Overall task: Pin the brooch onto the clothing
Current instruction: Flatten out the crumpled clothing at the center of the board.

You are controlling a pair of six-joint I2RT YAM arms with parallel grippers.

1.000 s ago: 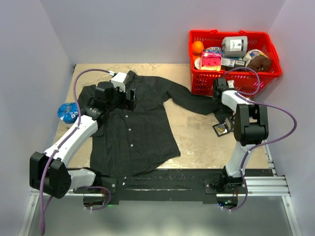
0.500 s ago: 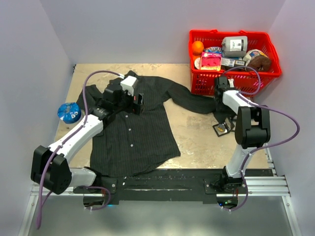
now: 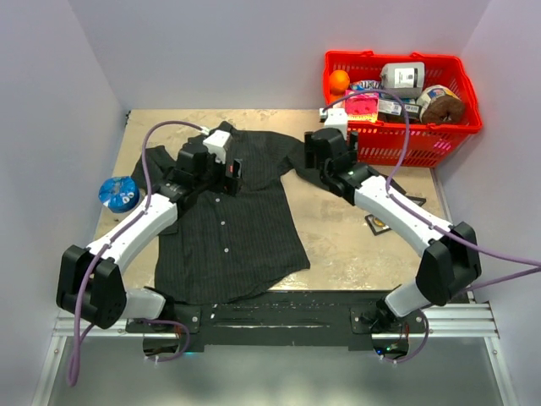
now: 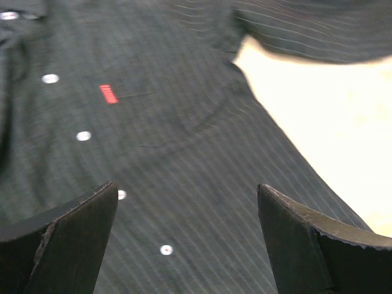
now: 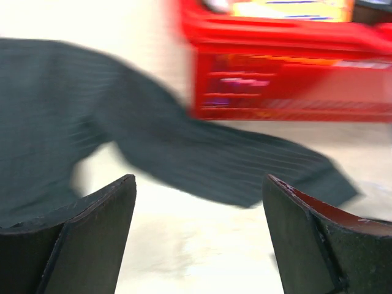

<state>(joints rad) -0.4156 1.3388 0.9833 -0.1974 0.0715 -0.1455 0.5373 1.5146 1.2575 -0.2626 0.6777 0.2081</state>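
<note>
Top view, shirt: dark charcoal pinstriped long-sleeved shirt [image 3: 228, 224] lies flat, front up, on the left half of the beige tabletop [image 3: 355, 254]; one sleeve runs out toward the red plastic basket [image 3: 397, 145].
Top view, left hand: left hand [image 3: 235, 176] sits over the shirt's upper chest, just beside the button line.
Top view, right hand: right hand [image 3: 314, 156] is over the outstretched sleeve, near the basket's near-left corner.
Top view, other: basket in the far right corner, full of assorted items; blue round object [image 3: 117, 193] beside the shirt at the left edge; small dark square piece [image 3: 378, 224] on bare tabletop right of the shirt, too small to identify.
Left wrist view, hand: left hand [image 4: 187, 239] spread wide, nothing between its fingers [image 4: 73, 239].
Left wrist view, shirt: chest fabric fills the view; tiny red tag [image 4: 108, 94] sits right of a row of small pale buttons [image 4: 83, 136]; bare tabletop at the right.
Right wrist view, hand: right hand [image 5: 199, 239] also spread wide, empty.
Right wrist view, scene: blurred; sleeve crosses from left to lower right over pale tabletop, red basket behind it.
</note>
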